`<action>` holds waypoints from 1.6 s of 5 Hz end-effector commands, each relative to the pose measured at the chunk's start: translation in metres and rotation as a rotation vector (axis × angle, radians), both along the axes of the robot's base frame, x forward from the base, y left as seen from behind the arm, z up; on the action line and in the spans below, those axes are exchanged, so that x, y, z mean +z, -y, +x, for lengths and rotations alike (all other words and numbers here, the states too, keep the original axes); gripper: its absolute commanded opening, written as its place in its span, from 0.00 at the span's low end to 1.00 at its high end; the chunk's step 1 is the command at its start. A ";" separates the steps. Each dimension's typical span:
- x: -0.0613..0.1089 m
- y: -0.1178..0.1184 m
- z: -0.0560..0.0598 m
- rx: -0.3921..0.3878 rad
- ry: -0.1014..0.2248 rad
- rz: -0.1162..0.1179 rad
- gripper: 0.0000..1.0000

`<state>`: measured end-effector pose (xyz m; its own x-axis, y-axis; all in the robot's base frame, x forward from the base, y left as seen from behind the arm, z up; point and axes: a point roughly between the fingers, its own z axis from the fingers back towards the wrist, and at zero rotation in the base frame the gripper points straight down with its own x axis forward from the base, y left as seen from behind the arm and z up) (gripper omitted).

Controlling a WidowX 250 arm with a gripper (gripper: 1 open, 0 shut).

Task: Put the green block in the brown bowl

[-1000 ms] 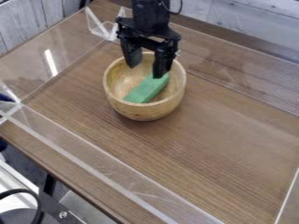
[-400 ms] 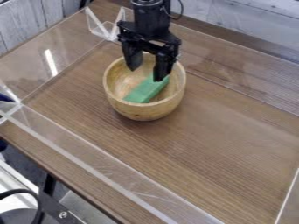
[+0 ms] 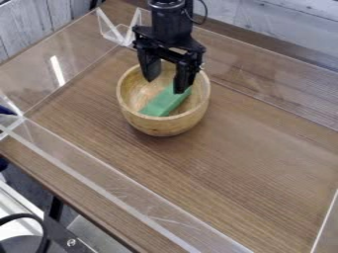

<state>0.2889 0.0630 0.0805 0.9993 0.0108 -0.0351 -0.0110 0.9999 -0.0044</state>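
Observation:
The green block [image 3: 168,102] lies inside the brown bowl [image 3: 142,120], leaning against its far right inner wall. The bowl stands on the wooden table toward the back left. My black gripper [image 3: 169,79] hangs straight down over the bowl's far side, just above the block. Its two fingers [image 3: 150,66] stand apart and open, with nothing held between them. The block's upper end sits below the fingertips, apart from them as far as I can tell.
Clear acrylic walls [image 3: 53,74] run around the wooden table [image 3: 238,168]. A low transparent edge [image 3: 119,203] borders the near side. White fittings show at the left edge [image 3: 11,124].

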 end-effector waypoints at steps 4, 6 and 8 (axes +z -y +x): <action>0.064 0.021 -0.003 -0.021 0.122 -0.015 1.00; 0.076 0.033 -0.007 -0.034 0.138 -0.026 1.00; 0.079 0.040 -0.009 -0.039 0.133 -0.034 1.00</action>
<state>0.2724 0.0228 0.1354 0.9997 -0.0231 0.0089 0.0235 0.9984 -0.0508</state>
